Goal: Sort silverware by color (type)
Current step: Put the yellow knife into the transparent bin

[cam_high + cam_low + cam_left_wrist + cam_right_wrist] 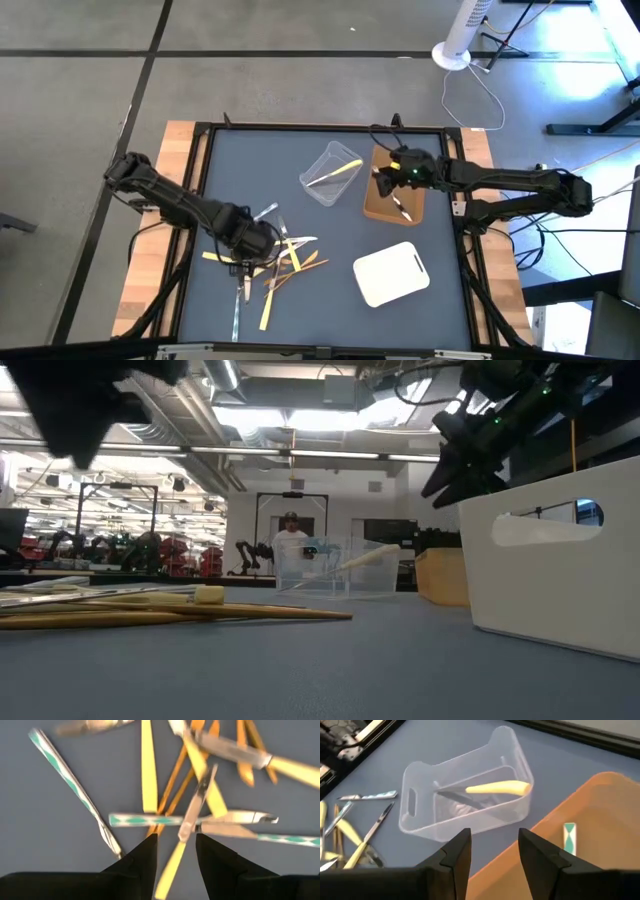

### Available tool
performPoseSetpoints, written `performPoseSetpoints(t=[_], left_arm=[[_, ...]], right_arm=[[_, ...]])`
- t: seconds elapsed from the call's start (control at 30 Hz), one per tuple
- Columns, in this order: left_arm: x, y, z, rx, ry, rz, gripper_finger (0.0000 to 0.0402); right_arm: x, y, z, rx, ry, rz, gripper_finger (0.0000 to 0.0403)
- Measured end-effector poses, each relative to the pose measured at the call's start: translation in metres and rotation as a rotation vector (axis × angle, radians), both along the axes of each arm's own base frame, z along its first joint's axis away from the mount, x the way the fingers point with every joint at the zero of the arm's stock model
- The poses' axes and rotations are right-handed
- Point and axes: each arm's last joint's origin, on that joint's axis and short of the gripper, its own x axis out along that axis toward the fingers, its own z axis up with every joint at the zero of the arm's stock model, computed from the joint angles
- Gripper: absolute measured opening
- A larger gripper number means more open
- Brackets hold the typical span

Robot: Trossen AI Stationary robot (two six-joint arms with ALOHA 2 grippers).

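The silverware lies in a loose crossed pile (268,262) on the blue-grey table, near the front left: pale yellow, silver and orange-brown pieces, some with green-and-white handles. My left gripper (176,855) hangs open over this pile, pointing down; a yellow piece (172,865) lies on the table below its gap. Another yellow piece (497,787) rests slanted inside the clear tub (465,805). One piece with a green-and-white handle (569,837) lies in the brown tray (393,190). My right gripper (495,850) is open above that tray's near-left edge, tilted down toward the tub.
A white tray (392,273) sits at the front right. The clear tub (330,172) stands just left of the brown tray. A black frame (205,150) rims the table. A person (291,545) stands far off in the room behind.
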Motion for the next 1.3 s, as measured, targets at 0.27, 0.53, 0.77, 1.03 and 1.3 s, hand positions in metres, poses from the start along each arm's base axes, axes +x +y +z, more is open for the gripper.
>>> performPoseSetpoints(t=[0.27,0.53,0.77,1.03,1.3], left_arm=[[-0.023,-0.007,-0.034,-0.047,0.181,0.143,0.0128],[-0.038,-0.003,-0.057,-0.06,0.307,0.266,0.0128],[-0.048,0.001,-0.079,-0.102,0.353,0.176,0.0128],[-0.06,0.006,-0.105,-0.117,0.362,0.157,0.0128],[-0.067,0.005,-0.118,-0.126,0.342,0.123,0.0128]], right_arm=[[0.002,0.005,0.0,-0.001,-0.004,0.026,0.015],[0.002,0.005,0.0,-0.001,-0.004,0.025,0.015],[0.002,0.005,0.0,-0.001,-0.003,0.025,0.015],[0.002,0.005,0.0,-0.001,-0.003,0.025,0.015],[0.002,0.005,0.0,-0.001,-0.003,0.025,0.015]])
